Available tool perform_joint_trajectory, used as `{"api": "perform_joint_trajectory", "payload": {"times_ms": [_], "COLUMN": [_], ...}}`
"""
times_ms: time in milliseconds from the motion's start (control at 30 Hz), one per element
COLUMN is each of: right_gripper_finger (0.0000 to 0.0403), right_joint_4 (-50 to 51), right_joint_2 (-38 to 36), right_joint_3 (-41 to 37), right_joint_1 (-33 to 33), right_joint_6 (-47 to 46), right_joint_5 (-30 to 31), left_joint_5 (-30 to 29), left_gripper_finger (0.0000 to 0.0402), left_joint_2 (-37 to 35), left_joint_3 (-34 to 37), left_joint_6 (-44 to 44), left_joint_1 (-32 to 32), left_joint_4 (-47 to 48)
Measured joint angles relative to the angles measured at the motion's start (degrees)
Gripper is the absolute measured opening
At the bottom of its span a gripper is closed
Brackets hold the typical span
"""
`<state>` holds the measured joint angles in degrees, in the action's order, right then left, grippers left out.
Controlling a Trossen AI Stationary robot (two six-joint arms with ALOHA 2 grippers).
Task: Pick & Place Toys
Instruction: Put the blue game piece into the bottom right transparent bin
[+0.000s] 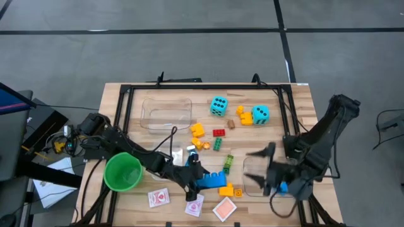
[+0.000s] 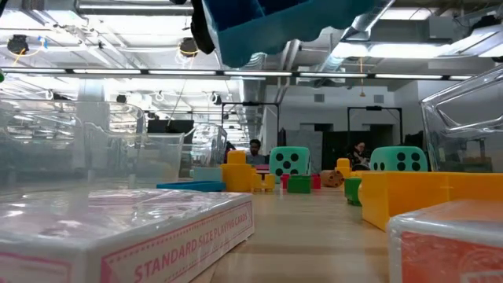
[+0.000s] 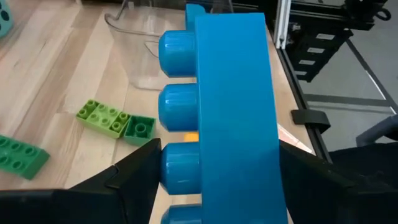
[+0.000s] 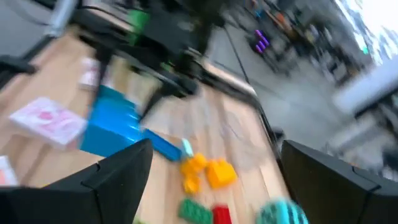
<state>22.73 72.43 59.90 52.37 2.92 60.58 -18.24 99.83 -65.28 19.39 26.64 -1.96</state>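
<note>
My left arm reaches in from the tabletop's left edge, stretched low and slantwise toward the near middle. My left gripper (image 1: 201, 178) is at its end, jaws closed on a blue brick (image 3: 224, 118), one dark finger (image 3: 134, 180) on each side of it. In the low view the brick hangs clear above the tabletop. My right arm comes in from the right edge, elbow raised, forearm bent down toward the near right part of the tabletop. My right gripper (image 1: 270, 170) is there, jaws spread wide and holding nothing.
</note>
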Motion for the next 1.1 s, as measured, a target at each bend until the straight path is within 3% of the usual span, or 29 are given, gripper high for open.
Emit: {"api": "perform_joint_trajectory", "payload": {"times_ms": [100, 233, 467, 1100], "right_gripper_finger": [0.0347, 0.0347, 0.0347, 0.0339], "right_joint_4": [-9.3, -16.2, -16.6, -17.6], "right_joint_2": [2.9, 4.8, 4.8, 5.4], "right_joint_3": [0.0, 0.0, 1.0, 1.0], "right_joint_1": [0.0, 0.1, -0.9, -6.0], "right_joint_6": [10.2, 17.1, 17.2, 16.8], "right_joint_5": [-2.8, -4.3, -13.4, -28.2], "left_joint_5": [0.0, -0.3, 1.4, 6.2], "left_gripper_finger": [0.0268, 0.0268, 0.0269, 0.0268], "left_joint_2": [0.0, 0.0, 0.0, 0.0], "left_joint_3": [0.0, 0.0, 0.0, 0.0], "left_joint_6": [-0.1, -0.1, 0.1, 0.1], "left_joint_1": [-0.1, -0.1, -0.1, 0.6], "left_joint_4": [0.0, -0.7, -6.7, -15.4]}}
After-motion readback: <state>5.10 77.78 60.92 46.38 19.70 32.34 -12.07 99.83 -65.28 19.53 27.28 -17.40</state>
